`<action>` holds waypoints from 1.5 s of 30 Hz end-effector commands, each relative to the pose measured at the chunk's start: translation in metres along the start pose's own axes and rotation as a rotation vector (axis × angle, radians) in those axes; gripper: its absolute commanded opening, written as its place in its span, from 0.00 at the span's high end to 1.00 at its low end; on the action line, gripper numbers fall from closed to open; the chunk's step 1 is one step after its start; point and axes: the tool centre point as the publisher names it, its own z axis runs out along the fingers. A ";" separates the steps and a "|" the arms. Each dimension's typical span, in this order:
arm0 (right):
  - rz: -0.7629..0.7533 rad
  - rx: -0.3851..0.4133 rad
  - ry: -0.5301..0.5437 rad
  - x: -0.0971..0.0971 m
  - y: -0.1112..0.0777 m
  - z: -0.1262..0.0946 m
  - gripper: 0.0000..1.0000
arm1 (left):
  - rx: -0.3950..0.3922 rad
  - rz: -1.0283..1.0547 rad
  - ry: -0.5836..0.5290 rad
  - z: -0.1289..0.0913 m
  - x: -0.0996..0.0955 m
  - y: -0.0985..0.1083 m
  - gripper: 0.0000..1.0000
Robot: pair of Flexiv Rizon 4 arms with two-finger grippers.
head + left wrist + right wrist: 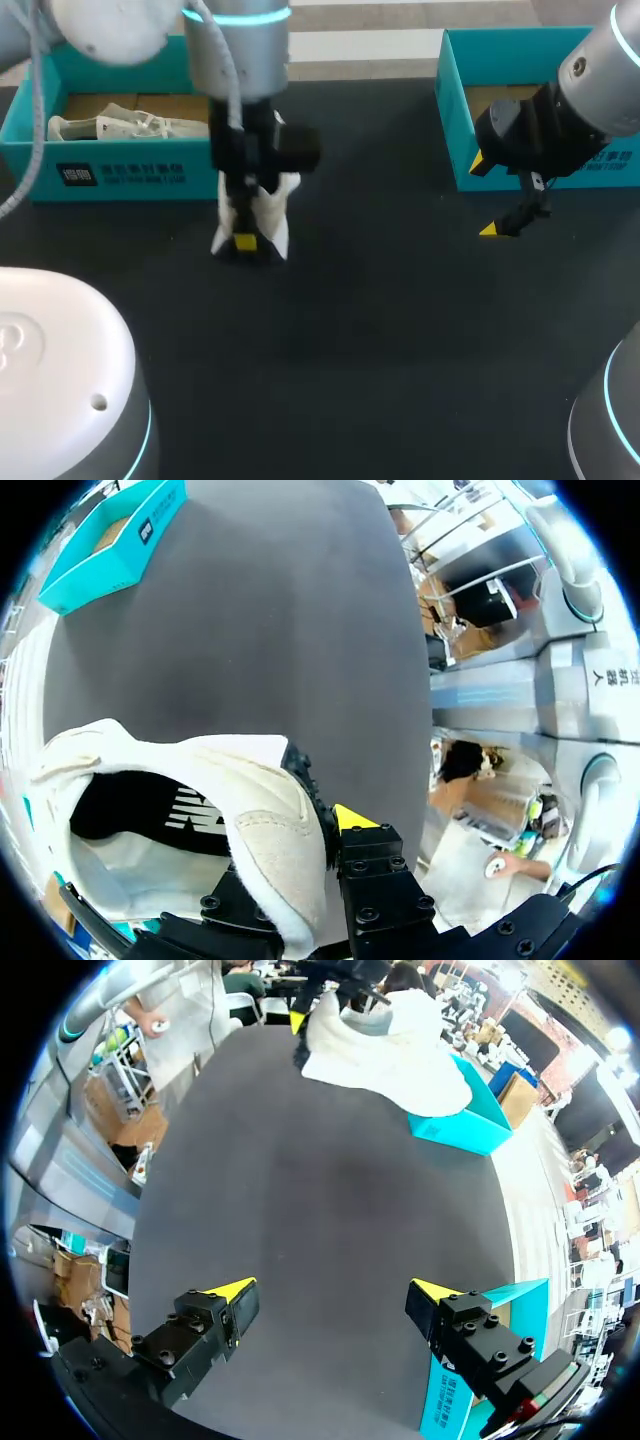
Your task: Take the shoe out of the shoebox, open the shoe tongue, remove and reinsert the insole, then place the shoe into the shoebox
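A white shoe hangs above the black table in front of the left teal shoebox. My left gripper comes down from above and is shut on the shoe's collar. In the left wrist view one yellow tip lies outside the shoe; the other finger is hidden inside it. A black insole shows within the shoe. My right gripper hangs open and empty in front of the right shoebox. From the right wrist view the right gripper faces the shoe across the table.
Another white shoe lies inside the left shoebox. The right shoebox is just beside my right gripper. Bare black table stretches between the two arms and toward the front edge.
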 end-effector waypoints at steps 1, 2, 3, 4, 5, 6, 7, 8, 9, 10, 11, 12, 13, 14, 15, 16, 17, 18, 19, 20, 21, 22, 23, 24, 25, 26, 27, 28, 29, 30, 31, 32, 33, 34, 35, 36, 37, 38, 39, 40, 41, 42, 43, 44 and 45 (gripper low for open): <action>0.000 0.002 0.001 -0.001 0.001 0.002 0.00 | -0.001 0.038 0.004 -0.017 -0.021 0.036 1.00; 0.000 0.002 0.001 -0.001 0.001 0.002 0.00 | -0.019 0.065 0.005 -0.018 -0.027 0.044 1.00; 0.000 0.002 0.001 -0.001 0.001 0.002 0.00 | -0.019 0.077 -0.012 -0.018 -0.031 0.050 1.00; 0.000 0.002 0.001 -0.001 0.001 0.002 0.00 | -0.022 0.098 -0.032 -0.018 -0.036 0.056 1.00; 0.000 0.002 0.001 -0.001 0.001 0.002 0.00 | -0.016 0.130 -0.051 -0.019 -0.042 0.063 1.00; 0.000 0.002 0.001 -0.001 0.001 0.002 0.00 | -0.023 0.160 -0.050 -0.020 -0.047 0.072 1.00; 0.000 0.002 0.001 -0.001 0.001 0.002 0.00 | -0.022 0.157 -0.020 -0.023 -0.054 0.079 1.00; 0.000 0.002 0.001 -0.001 0.001 0.002 0.00 | -0.024 0.141 -0.031 -0.025 -0.062 0.086 1.00; 0.000 0.002 0.001 -0.001 0.001 0.002 0.00 | -0.024 0.130 -0.043 -0.027 -0.067 0.092 1.00; 0.000 0.002 0.001 -0.001 0.001 0.002 0.00 | -0.024 0.117 -0.048 -0.032 -0.079 0.102 1.00; 0.000 0.002 0.001 -0.001 0.001 0.002 0.00 | -0.019 0.099 -0.049 -0.036 -0.085 0.107 1.00; 0.000 0.002 0.001 -0.001 0.001 0.002 0.00 | -0.012 0.075 -0.051 -0.041 -0.093 0.115 1.00; 0.000 0.002 0.001 -0.001 0.001 0.002 0.00 | 0.003 0.060 -0.050 -0.046 -0.102 0.125 1.00; 0.000 0.002 0.001 -0.001 0.001 0.002 0.00 | 0.015 0.055 -0.040 -0.051 -0.109 0.135 1.00; 0.000 0.002 0.001 -0.001 0.001 0.002 0.00 | 0.023 0.046 -0.039 -0.056 -0.116 0.143 1.00; 0.000 0.002 0.001 -0.001 0.001 0.002 0.00 | 0.031 0.043 -0.032 -0.059 -0.122 0.152 1.00; 0.000 0.002 0.001 -0.001 0.001 0.002 0.00 | 0.043 0.039 -0.024 -0.063 -0.129 0.161 1.00; 0.000 0.002 0.001 -0.001 0.001 0.002 0.00 | 0.048 0.047 0.004 -0.067 -0.137 0.169 1.00; 0.000 0.002 0.001 -0.001 0.001 0.002 0.00 | 0.062 0.026 0.006 -0.069 -0.145 0.176 1.00; 0.000 0.002 0.001 -0.001 0.001 0.002 0.00 | 0.063 0.020 0.020 -0.072 -0.153 0.182 1.00; 0.000 0.002 0.001 -0.001 0.001 0.002 0.00 | 0.063 0.016 0.015 -0.074 -0.158 0.187 1.00; 0.000 0.002 0.001 -0.001 0.001 0.002 0.00 | 0.048 0.005 0.026 -0.077 -0.167 0.196 1.00; 0.000 0.002 0.001 -0.001 0.001 0.002 0.00 | 0.039 0.012 0.028 -0.078 -0.171 0.200 1.00; 0.000 0.002 0.001 -0.001 0.001 0.002 0.00 | 0.039 -0.009 0.036 -0.081 -0.179 0.208 1.00; 0.000 0.002 0.001 -0.001 0.001 0.002 0.00 | 0.030 -0.006 0.048 -0.084 -0.184 0.213 1.00; 0.000 0.002 0.001 -0.001 0.001 0.002 0.00 | 0.018 0.008 0.054 -0.086 -0.187 0.217 1.00; 0.000 0.002 0.001 -0.001 0.001 0.002 0.00 | 0.004 0.021 0.073 -0.089 -0.193 0.224 1.00; 0.000 0.002 0.001 -0.001 0.001 0.002 0.00 | -0.014 0.037 0.071 -0.090 -0.195 0.228 1.00; 0.000 0.002 0.001 -0.001 0.001 0.002 0.00 | -0.014 0.037 0.071 -0.090 -0.195 0.228 1.00; 0.000 0.002 0.001 -0.001 0.001 0.002 0.00 | -0.014 0.037 0.071 -0.090 -0.195 0.228 1.00; 0.000 0.002 0.001 -0.001 0.001 0.002 0.00 | -0.014 0.037 0.071 -0.090 -0.195 0.228 1.00; 0.000 0.002 0.001 -0.001 0.001 0.002 0.00 | -0.014 0.037 0.071 -0.090 -0.195 0.228 1.00; 0.000 0.002 0.001 -0.001 0.001 0.002 0.00 | -0.014 0.037 0.071 -0.090 -0.195 0.228 1.00; 0.000 0.002 0.001 -0.001 0.001 0.002 0.00 | -0.014 0.037 0.071 -0.090 -0.195 0.228 1.00; 0.000 0.002 0.001 -0.001 0.001 0.002 0.00 | -0.014 0.037 0.071 -0.090 -0.195 0.228 1.00; 0.000 0.002 0.001 -0.001 0.001 0.002 0.00 | -0.014 0.037 0.071 -0.090 -0.195 0.228 1.00; 0.000 0.002 0.001 -0.001 0.001 0.002 0.00 | -0.014 0.037 0.071 -0.090 -0.195 0.228 1.00; 0.000 0.002 0.001 -0.001 0.001 0.002 0.00 | -0.014 0.037 0.071 -0.090 -0.195 0.228 1.00; 0.000 0.002 0.001 -0.001 0.001 0.002 0.00 | -0.014 0.037 0.071 -0.090 -0.195 0.228 1.00; 0.000 0.002 0.001 -0.001 0.001 0.002 0.00 | -0.014 0.037 0.071 -0.090 -0.195 0.228 1.00; 0.000 0.002 0.001 -0.001 0.001 0.002 0.00 | -0.014 0.037 0.071 -0.090 -0.195 0.228 1.00; 0.000 0.002 0.001 -0.001 0.001 0.002 0.00 | -0.014 0.037 0.071 -0.090 -0.195 0.228 1.00; 0.000 0.002 0.001 -0.001 0.001 0.002 0.00 | -0.014 0.037 0.071 -0.090 -0.195 0.228 1.00; 0.000 0.002 0.001 -0.001 0.001 0.002 0.00 | -0.014 0.037 0.071 -0.090 -0.195 0.228 1.00; 0.000 0.002 0.001 -0.001 0.001 0.002 0.00 | -0.014 0.037 0.071 -0.090 -0.195 0.228 1.00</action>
